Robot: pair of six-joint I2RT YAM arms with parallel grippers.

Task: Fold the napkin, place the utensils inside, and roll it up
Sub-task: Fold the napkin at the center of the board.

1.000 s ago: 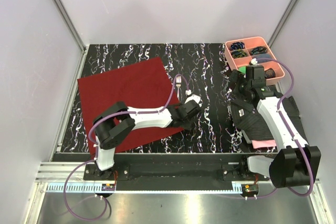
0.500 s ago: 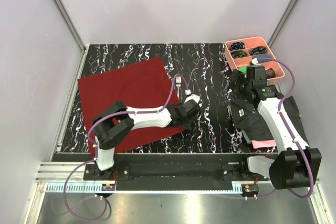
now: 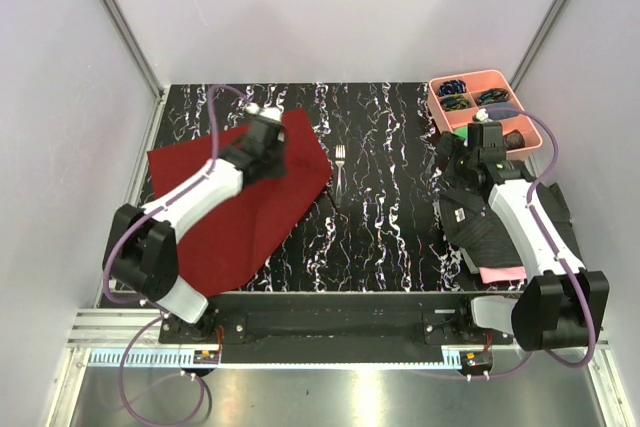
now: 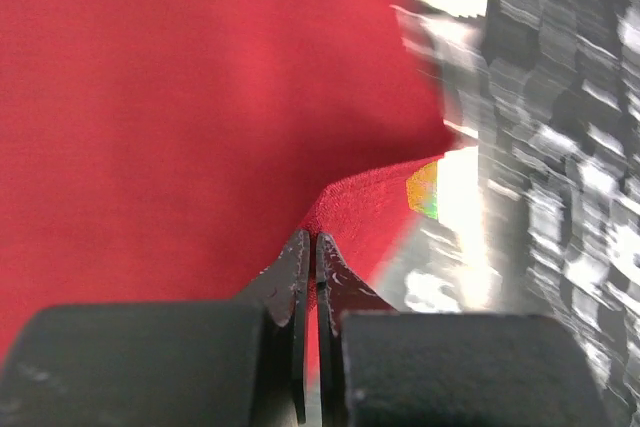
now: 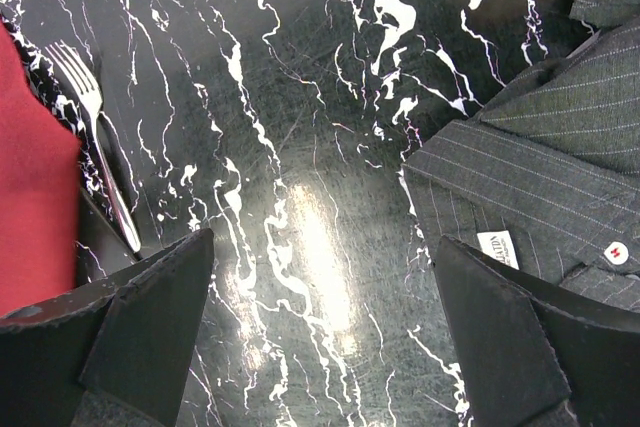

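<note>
The dark red napkin (image 3: 240, 207) lies on the left of the black marbled table, its near right part lifted and drawn over the rest. My left gripper (image 3: 265, 137) hangs above the napkin's far edge, shut on a corner of the cloth (image 4: 345, 207); in the left wrist view red fabric runs between the closed jaws (image 4: 313, 242). The silver fork (image 3: 339, 162) lies just right of the napkin, also in the right wrist view (image 5: 95, 137). I cannot make out the spoon. My right gripper (image 5: 322, 242) stands open over bare table, nothing between its fingers.
A pink compartment tray (image 3: 438, 107) with small dark items sits at the far right. A dark striped shirt (image 3: 500, 227) lies under the right arm, with a pink cloth (image 3: 500, 274) showing beneath it. Metal posts and pale walls close in the table.
My left gripper shut on the napkin's near right corner and swung it up and to the far left, folding the cloth over. The right arm barely moved.
</note>
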